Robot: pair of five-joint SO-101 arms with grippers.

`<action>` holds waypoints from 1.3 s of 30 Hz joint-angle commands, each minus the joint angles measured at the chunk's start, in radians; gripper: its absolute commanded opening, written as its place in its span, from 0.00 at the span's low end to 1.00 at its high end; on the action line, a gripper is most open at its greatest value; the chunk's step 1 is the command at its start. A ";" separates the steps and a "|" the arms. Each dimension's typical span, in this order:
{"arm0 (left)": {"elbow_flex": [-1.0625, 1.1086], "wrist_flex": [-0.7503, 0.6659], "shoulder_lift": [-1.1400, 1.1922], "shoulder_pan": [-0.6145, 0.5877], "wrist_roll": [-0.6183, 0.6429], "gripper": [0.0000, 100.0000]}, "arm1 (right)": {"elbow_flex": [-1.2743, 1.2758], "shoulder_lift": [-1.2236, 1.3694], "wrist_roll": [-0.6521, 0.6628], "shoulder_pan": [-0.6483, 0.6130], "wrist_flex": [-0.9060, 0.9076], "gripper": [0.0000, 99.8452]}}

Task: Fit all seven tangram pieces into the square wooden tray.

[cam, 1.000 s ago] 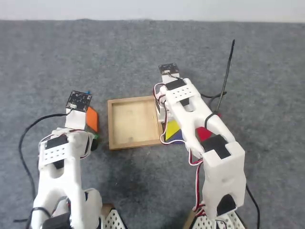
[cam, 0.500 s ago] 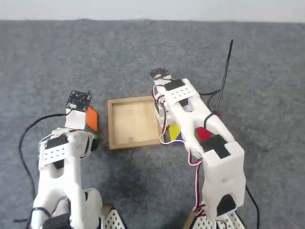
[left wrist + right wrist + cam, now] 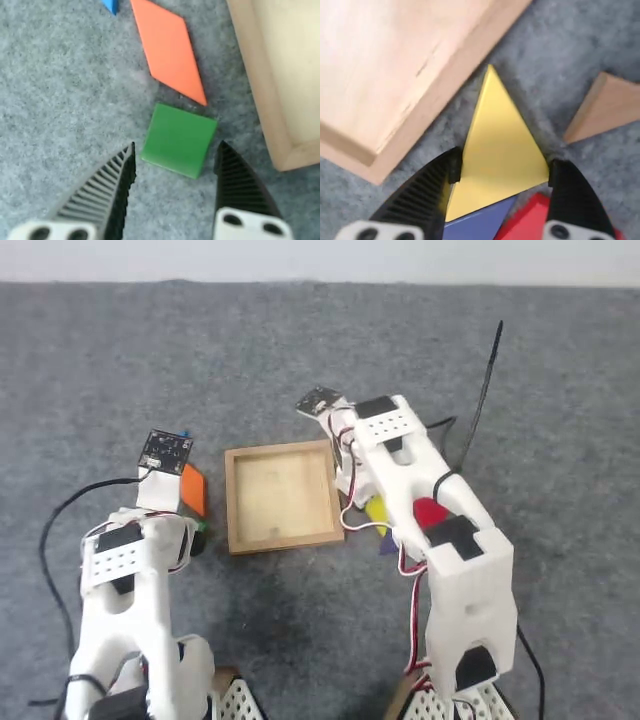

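The square wooden tray (image 3: 280, 497) lies between the arms with nothing inside. My left gripper (image 3: 176, 150) hangs open just above a green square (image 3: 180, 140), one finger on each side. An orange parallelogram (image 3: 168, 47) and a blue piece's tip (image 3: 111, 6) lie beyond it, and the tray wall (image 3: 260, 90) runs alongside. My right gripper (image 3: 502, 167) is part open around the yellow triangle (image 3: 500, 145), its fingers touching two sides. The triangle sits on the carpet beside the tray's corner (image 3: 395, 145), against a purple-blue piece (image 3: 475, 222) and a red piece (image 3: 525, 222).
A plain wooden triangular piece (image 3: 610, 107) lies on the carpet just past the yellow triangle. From above, the right arm (image 3: 410, 470) covers most of the yellow (image 3: 376, 510), red (image 3: 430, 512) and purple (image 3: 387, 543) pieces. A black cable (image 3: 480, 400) trails behind it. Grey carpet surrounds everything.
The right arm's wrist has turned toward the tray and shifted slightly right, now hiding more of the yellow and purple pieces. The left arm has not moved.
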 commanded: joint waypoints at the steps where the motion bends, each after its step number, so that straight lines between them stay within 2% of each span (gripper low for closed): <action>1: -0.056 0.012 0.000 -0.003 -0.006 0.25 | -0.049 -0.008 0.011 0.024 0.045 0.26; 7: -0.056 0.012 0.000 -0.003 -0.008 0.25 | -0.046 -0.002 -0.005 0.024 0.053 0.48; 9: -0.056 0.012 0.000 -0.003 -0.008 0.25 | -0.044 0.004 -0.009 0.024 0.053 0.49; 27: -0.054 0.012 0.000 -0.003 -0.008 0.25 | 0.031 0.005 -0.061 0.025 0.021 0.49; 34: -0.054 0.012 0.000 -0.003 -0.008 0.25 | 0.031 0.005 -0.063 0.030 0.015 0.32; 39: -0.054 0.012 0.000 -0.003 -0.008 0.25 | 0.031 0.005 -0.078 0.030 0.015 0.31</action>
